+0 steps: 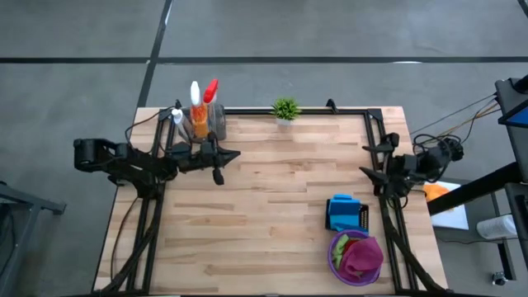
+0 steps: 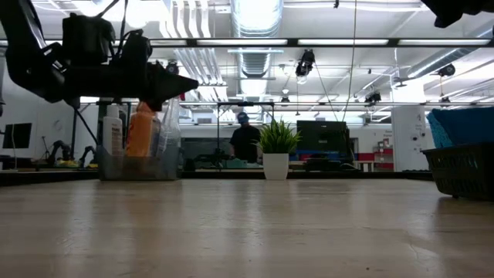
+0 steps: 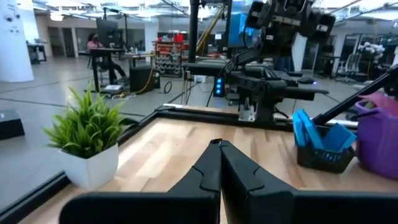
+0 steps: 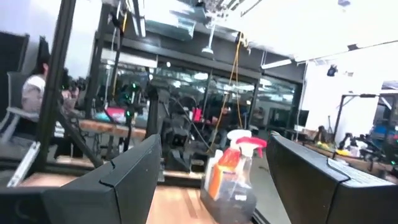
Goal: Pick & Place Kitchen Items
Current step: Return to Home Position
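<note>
Sponges (image 1: 340, 211) upright in bin (image 1: 361, 217); left gripper (image 3: 219, 152) jaws pressed together, right gripper (image 1: 368, 159) jaws spread.

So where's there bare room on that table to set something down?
The widest bare wood is mid-table, between the left hand and the right hand, running down the left side to the edge opposite the plant. Crowded: the spray bottles by the left hand, and the black bin and purple bowl together near the right hand.
</note>
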